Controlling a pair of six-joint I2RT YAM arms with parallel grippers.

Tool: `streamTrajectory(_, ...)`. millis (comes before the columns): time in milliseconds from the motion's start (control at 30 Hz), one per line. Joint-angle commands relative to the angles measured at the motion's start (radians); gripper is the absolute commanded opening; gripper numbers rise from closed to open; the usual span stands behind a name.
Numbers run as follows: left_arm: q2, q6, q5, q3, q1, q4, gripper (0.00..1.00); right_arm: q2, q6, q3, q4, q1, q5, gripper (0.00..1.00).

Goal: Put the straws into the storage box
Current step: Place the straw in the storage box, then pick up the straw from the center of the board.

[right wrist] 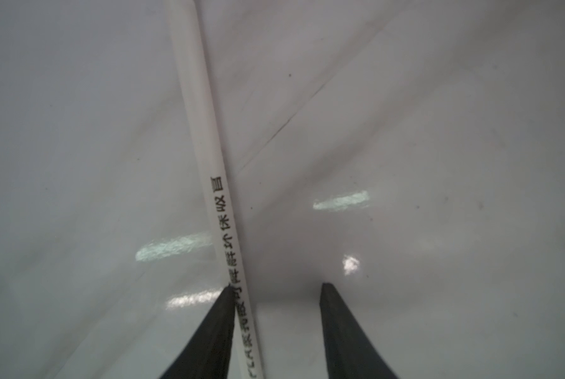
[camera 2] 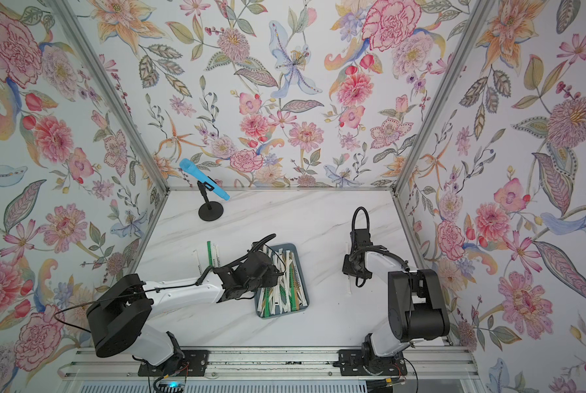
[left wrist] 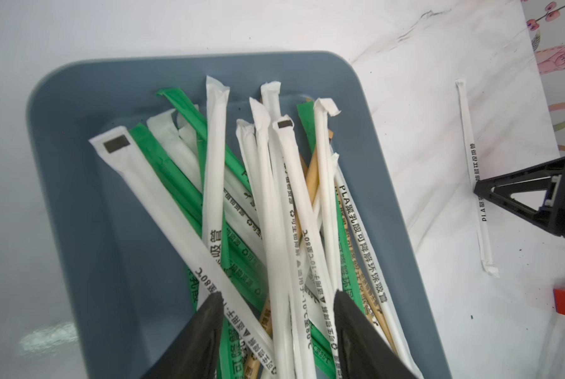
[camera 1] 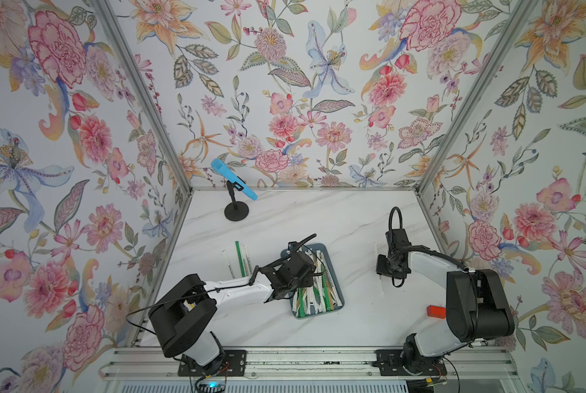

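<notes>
Marble counter (camera 1: 319, 221), floral-papered walls (camera 1: 284, 85). Storage box (left wrist: 77, 164) at centre holds most straws (left wrist: 274, 213) in a crossed pile. Left gripper (left wrist: 278, 295) hangs over that pile, jaws apart, empty. Right gripper (right wrist: 276, 287) sits low, jaws apart astride a lone white straw (right wrist: 202, 131) lying against one finger, likely lined up for a pinch. More loose straws (camera 1: 240, 258) lie beside the box.

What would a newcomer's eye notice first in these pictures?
The bright floral walls around the white marble table strike first. At the table's middle, a blue-grey storage box holds a heap of green, white and tan straws, with the open left gripper above it. Toward the right side, the open right gripper straddles a lone white straw lying on the table.
</notes>
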Motion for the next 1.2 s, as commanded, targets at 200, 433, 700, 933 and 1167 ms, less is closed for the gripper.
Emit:
streamTrajectory(200, -0.059, 0.020, -0.090, 0.021, -0.010, -0.055, 0.65, 0.008, -0.013, 0.001, -0.003, -0.006, 0.003, 0.26)
streamTrajectory(433, -0.087, 0.042, -0.119, 0.010, 0.015, -0.085, 0.66, -0.076, -0.015, -0.011, -0.003, -0.003, -0.052, 0.10)
streamTrajectory(700, -0.164, 0.055, -0.148, -0.028, 0.055, -0.116, 0.66, -0.142, 0.001, -0.006, -0.052, 0.004, -0.088, 0.06)
streamTrajectory(933, -0.253, 0.051, -0.099, -0.126, 0.186, -0.123, 0.68, -0.295, 0.097, 0.090, -0.147, 0.205, -0.115, 0.09)
streamTrajectory(1167, -0.306, 0.133, -0.072, -0.185, 0.336, -0.135, 0.69, -0.307, 0.200, 0.151, -0.129, 0.456, -0.145, 0.09)
